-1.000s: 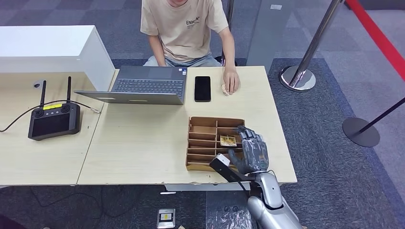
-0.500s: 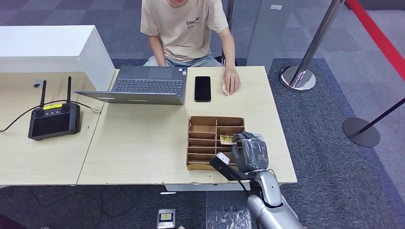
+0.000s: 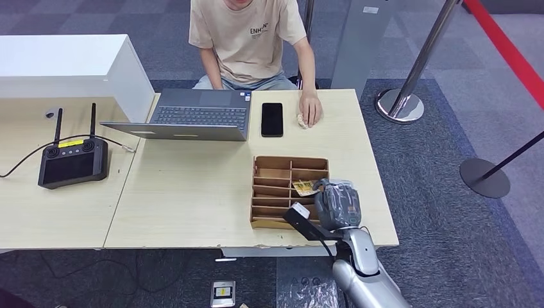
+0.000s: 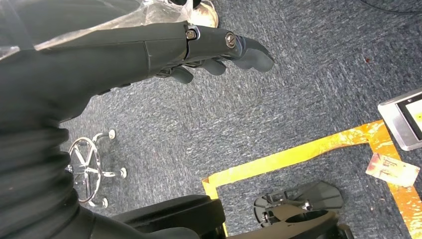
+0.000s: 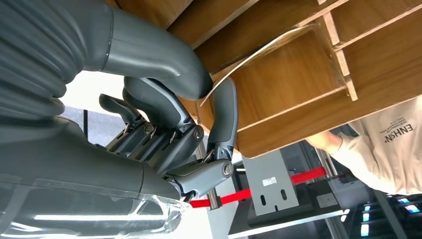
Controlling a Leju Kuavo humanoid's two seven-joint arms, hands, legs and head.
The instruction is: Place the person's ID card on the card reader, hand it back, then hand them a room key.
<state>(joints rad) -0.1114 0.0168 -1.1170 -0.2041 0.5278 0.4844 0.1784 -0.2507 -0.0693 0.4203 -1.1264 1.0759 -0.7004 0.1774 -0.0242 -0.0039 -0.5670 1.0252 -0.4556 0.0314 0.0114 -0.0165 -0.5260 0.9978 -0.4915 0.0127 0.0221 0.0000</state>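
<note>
1. A reception or front-desk area in an office-like building: light wooden desk (image 3: 192, 192) with a person seated behind an open grey laptop (image 3: 192, 115).
2. Grey carpet tile floor (image 3: 449, 160), chrome queue stanchions (image 3: 410, 70) and a red barrier belt (image 3: 507, 45).

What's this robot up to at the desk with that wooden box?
The robot's right hand is pinching a thin card at a compartment of the wooden organizer on the desk. Across from it a person sits behind a laptop, one hand resting beside a phone. The left hand hangs open above the floor.
</note>
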